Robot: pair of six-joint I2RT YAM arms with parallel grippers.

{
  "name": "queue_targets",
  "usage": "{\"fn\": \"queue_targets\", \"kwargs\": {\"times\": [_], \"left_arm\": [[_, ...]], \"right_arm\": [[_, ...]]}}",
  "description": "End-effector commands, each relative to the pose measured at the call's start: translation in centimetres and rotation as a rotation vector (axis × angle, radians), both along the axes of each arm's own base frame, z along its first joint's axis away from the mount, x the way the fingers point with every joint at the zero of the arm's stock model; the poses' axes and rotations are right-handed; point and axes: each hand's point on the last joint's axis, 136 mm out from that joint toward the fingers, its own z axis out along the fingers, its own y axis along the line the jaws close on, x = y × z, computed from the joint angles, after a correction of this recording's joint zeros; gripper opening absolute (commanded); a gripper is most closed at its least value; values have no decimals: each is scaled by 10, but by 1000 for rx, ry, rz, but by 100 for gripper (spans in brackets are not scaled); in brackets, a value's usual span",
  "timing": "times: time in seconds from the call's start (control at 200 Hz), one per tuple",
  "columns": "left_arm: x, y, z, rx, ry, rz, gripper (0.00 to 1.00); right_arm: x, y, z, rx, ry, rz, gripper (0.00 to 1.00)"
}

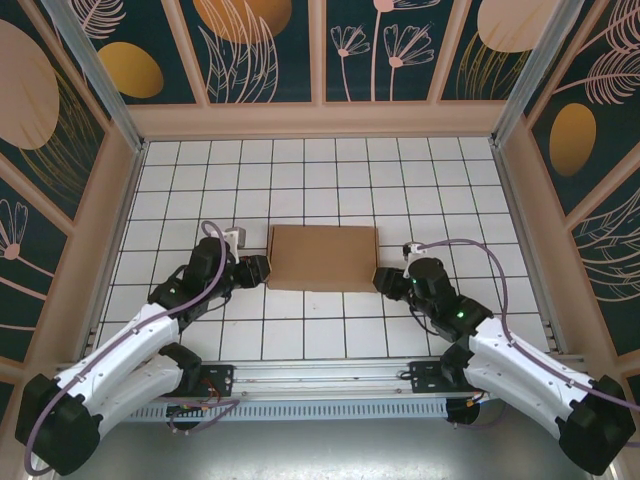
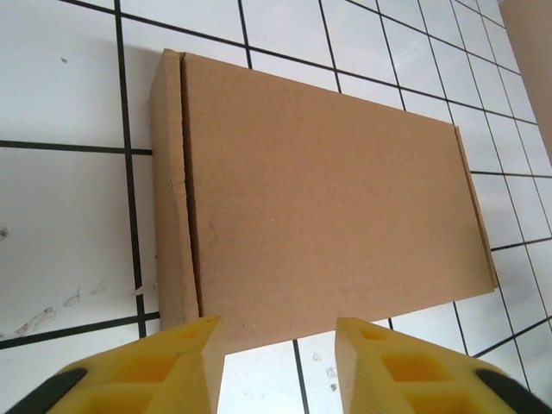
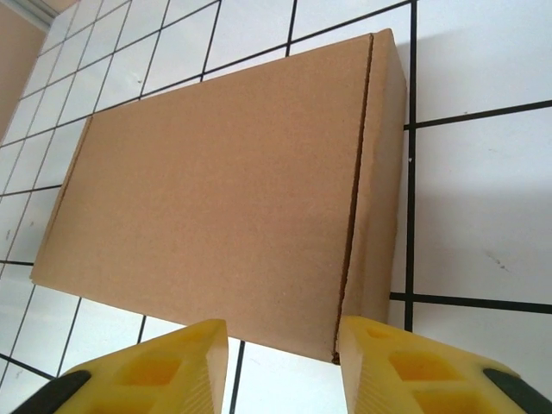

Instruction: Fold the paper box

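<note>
The left gripper [image 2: 276,349] has its yellow fingers [image 2: 164,366] spread, with nothing between them. The right gripper [image 3: 283,349] is spread and empty as well. Each gripper sits just beside one short end of the paper box [image 1: 322,257]; contact cannot be confirmed. The box lies flat and closed near the centre of the white gridded table [image 1: 300,170], so its contents are not visible. Its long axis runs left to right between the two grippers, and a flap seam [image 2: 185,190] runs along each short edge. The brown cardboard carries no readable print or label.
</note>
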Motion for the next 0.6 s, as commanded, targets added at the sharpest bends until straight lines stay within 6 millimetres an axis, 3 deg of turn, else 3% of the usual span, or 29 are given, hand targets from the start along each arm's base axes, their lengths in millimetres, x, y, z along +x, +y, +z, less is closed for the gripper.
{"fn": "queue_targets", "kwargs": {"times": [0.0, 0.26, 0.39, 0.596], "left_arm": [[10, 2, 3, 60, -18, 1, 45], [48, 4, -26, 134, -7, 67, 49], [57, -2, -47, 123, 31, 84, 47], [73, -14, -69, 116, 60, 80, 41]], "right_arm": [[8, -5, 2, -54, -1, -15, 42], [41, -10, -19, -11, 102, -34, 44], [50, 7, -29, 4, 125, 27, 38], [72, 6, -45, -11, 134, -3, 31]]}}
